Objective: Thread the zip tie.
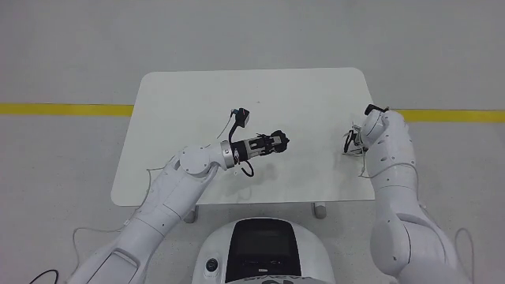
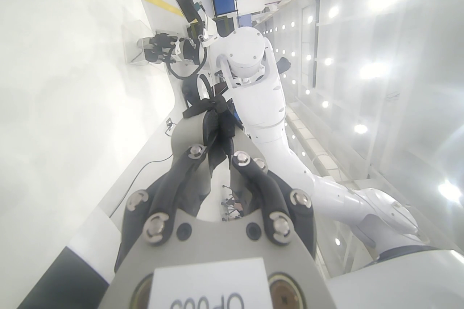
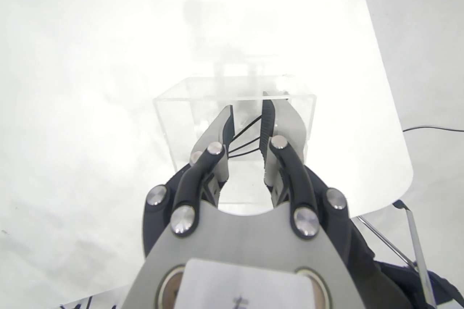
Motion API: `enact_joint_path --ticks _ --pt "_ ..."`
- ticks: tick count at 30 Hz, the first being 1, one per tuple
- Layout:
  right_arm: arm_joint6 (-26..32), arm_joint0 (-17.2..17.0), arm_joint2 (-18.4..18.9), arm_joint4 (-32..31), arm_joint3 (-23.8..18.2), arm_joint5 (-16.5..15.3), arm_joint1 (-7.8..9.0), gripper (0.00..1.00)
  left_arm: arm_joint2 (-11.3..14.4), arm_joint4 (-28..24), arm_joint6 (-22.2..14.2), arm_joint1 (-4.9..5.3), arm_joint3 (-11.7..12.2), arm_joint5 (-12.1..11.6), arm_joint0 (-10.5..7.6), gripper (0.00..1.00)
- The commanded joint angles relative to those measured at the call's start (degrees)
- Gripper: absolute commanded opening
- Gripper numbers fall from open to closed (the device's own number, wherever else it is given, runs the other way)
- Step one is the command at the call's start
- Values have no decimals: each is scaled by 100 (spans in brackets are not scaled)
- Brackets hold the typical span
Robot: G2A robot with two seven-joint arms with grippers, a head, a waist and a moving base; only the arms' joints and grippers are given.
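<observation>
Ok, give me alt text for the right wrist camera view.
The right claw, fingers apart, hangs over a clear box on the white table. Thin black zip ties in the box show between its fingers.

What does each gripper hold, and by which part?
The left gripper holds a black bundle at its fingertips; the right gripper holds nothing.

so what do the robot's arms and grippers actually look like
The left arm and right arm are glossy white rounded shells. The left gripper and right gripper match: grey metal plate, black link bars with silver rivets, grey fingers with ribbed black pads. Black cables loop at the wrists.
</observation>
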Motion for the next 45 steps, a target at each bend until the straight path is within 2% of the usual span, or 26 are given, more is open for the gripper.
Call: enact_joint_path --ticks 1,11,19,41,45 --pt "-32 -8 31 0 4 0 -12 9 0 0 0 0 0 0 0 0" --pt "-101 -15 79 0 15 0 -40 0 0 0 0 0 0 0 0 0" --pt "-86 -39 93 0 -76 0 -42 0 0 0 0 0 0 0 0 0" --pt "345 -661 146 0 -1401 0 -203 0 0 0 0 0 0 0 0 0" --pt "358 -719 158 0 -1443 0 -204 0 0 0 0 0 0 0 0 0"
